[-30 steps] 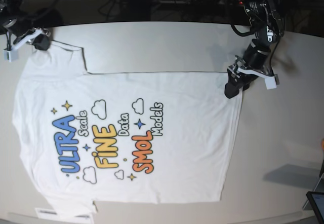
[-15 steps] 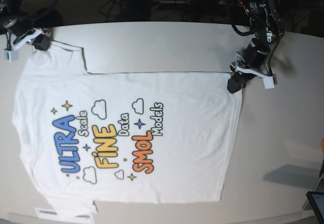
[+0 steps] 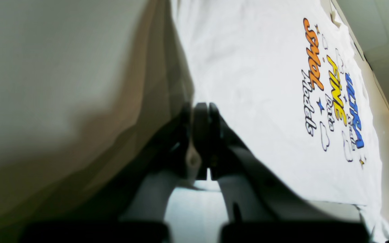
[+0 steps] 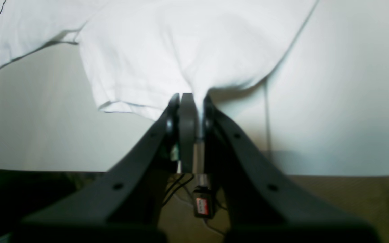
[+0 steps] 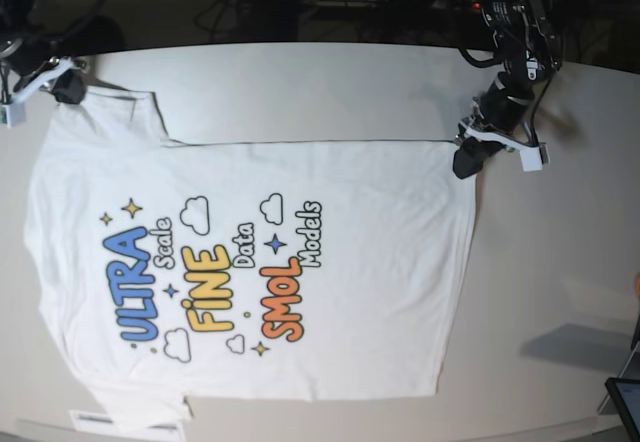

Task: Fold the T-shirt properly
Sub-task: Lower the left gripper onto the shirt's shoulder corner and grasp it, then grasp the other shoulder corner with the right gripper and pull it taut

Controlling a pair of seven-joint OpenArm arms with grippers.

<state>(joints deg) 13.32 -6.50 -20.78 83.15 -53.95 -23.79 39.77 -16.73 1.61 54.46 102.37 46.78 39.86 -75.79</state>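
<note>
T-shirt (image 5: 300,262): lies flat, print side up, spread across the tabletop (image 5: 330,92); the words ULTRA, FINE and SMOL show, with clouds and stars around them.
Sleeve (image 5: 110,112): at the far left corner in the base view, one edge drawn up toward the right tool.
Hem corner (image 5: 465,157): at the far right of the shirt, under the left tool.
Left tool (image 5: 466,162): at the hem corner, jaws pressed together with a sliver of white cloth between them; the wrist view shows the pads meeting on the fabric edge.
Right tool (image 5: 62,84): jaws closed tight on the sleeve's edge; the wrist view shows cloth pinched and bunched at the tips.
Tabletop: pale, bare around the shirt.
</note>
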